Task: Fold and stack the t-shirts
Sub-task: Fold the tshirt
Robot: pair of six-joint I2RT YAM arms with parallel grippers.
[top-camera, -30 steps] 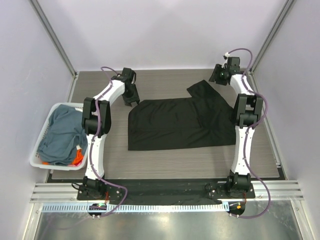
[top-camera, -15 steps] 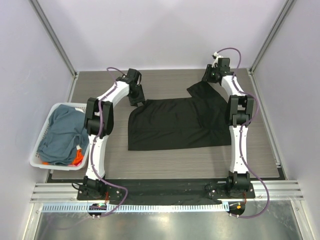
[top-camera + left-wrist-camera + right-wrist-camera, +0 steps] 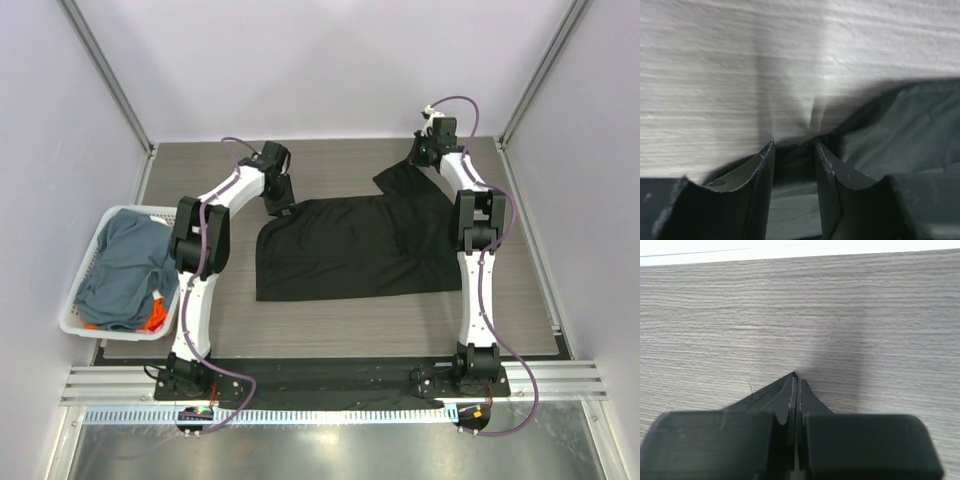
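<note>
A black t-shirt [image 3: 350,245] lies spread flat across the middle of the table. My right gripper [image 3: 420,158] is at its far right corner, by the sleeve. In the right wrist view that gripper [image 3: 796,380] is shut, with the pointed cloth corner [image 3: 762,394] pinched between its fingers. My left gripper [image 3: 283,203] is at the shirt's far left corner. Seen from the left wrist, its jaws [image 3: 794,145] stand apart astride the dark cloth edge [image 3: 890,130], with cloth in the gap. A blue-grey t-shirt [image 3: 125,262] and an orange one [image 3: 155,320] lie in the basket.
A white lattice-sided basket [image 3: 72,305] sits over the table's left edge. Metal frame posts [image 3: 105,75] rise at the back corners. Bare wood-grain table [image 3: 330,165] lies behind the shirt, and a strip of it [image 3: 350,325] in front.
My right gripper moved left to the shirt's far right corner and closed on it. My left gripper slid right onto the far left corner, its jaws narrowing slightly.
</note>
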